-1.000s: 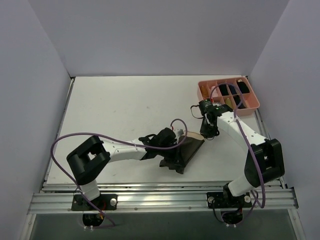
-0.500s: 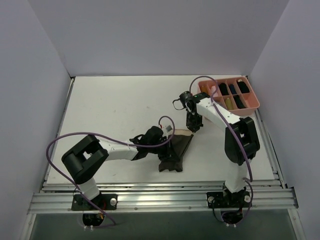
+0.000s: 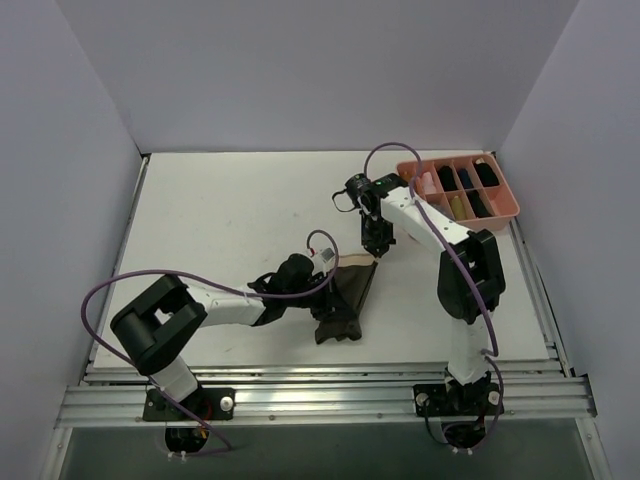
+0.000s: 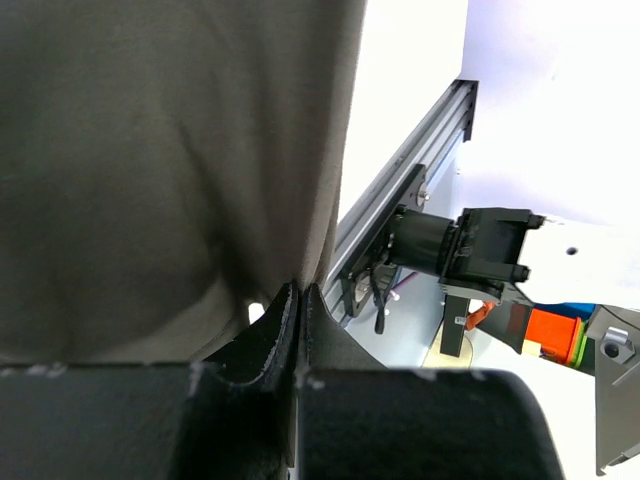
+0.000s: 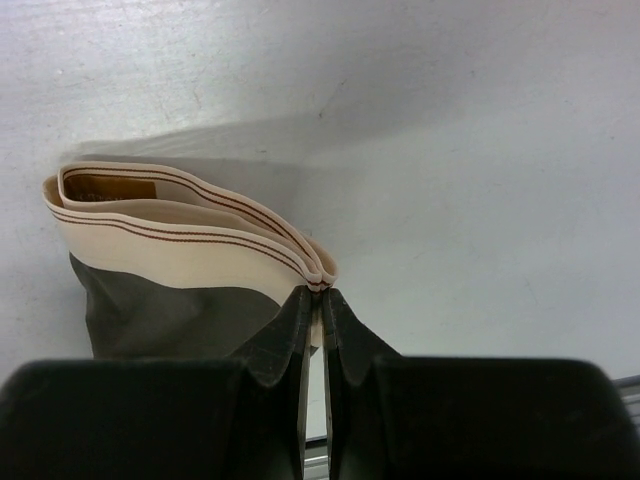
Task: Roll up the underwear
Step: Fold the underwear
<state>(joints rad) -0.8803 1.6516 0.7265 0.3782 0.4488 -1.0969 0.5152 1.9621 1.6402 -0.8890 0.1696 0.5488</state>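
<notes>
The underwear (image 3: 348, 292) is clamped by the left gripper (image 4: 298, 300) and the right gripper (image 5: 316, 300); its waistband (image 5: 190, 250) could be pulled free by uneven tension.

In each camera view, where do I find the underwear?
Top external: underwear lies near the picture's centre.
Left wrist: it fills the upper left.
Right wrist: left of centre.
Shared landmark: its tan waistband, seen in the top and right wrist views only.
</notes>
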